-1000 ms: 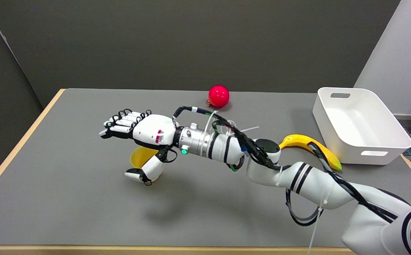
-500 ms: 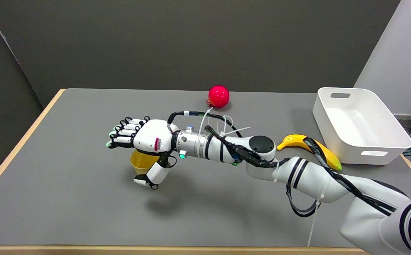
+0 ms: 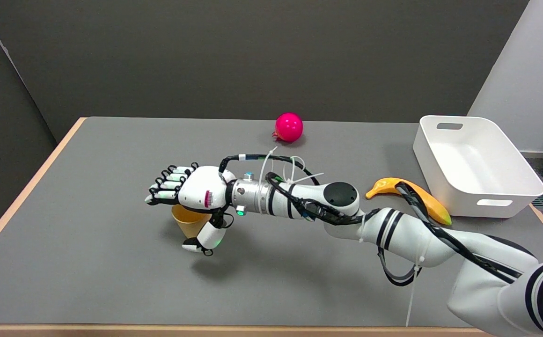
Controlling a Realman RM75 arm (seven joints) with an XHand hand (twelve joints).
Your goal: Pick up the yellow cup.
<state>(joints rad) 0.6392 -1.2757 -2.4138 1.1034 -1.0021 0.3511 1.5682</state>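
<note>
The yellow cup stands upright on the grey table, left of the middle, its upper part hidden under my right hand. The hand hovers palm down right over the cup's mouth. Its fingers stretch out to the left beyond the rim, and the thumb hangs down on the cup's near right side, close to its wall. Nothing is held, and whether the thumb touches the cup is unclear. The right arm reaches in from the lower right.
A pink ball lies near the table's far edge. A yellow banana lies to the right, partly behind the arm's cables. A white bin stands at the far right. The table's left edge has a wooden rim.
My right hand has come down and drawn slightly right, from above and left of the cup to low over its mouth. The thumb now hangs beside the cup. The cup stays put.
</note>
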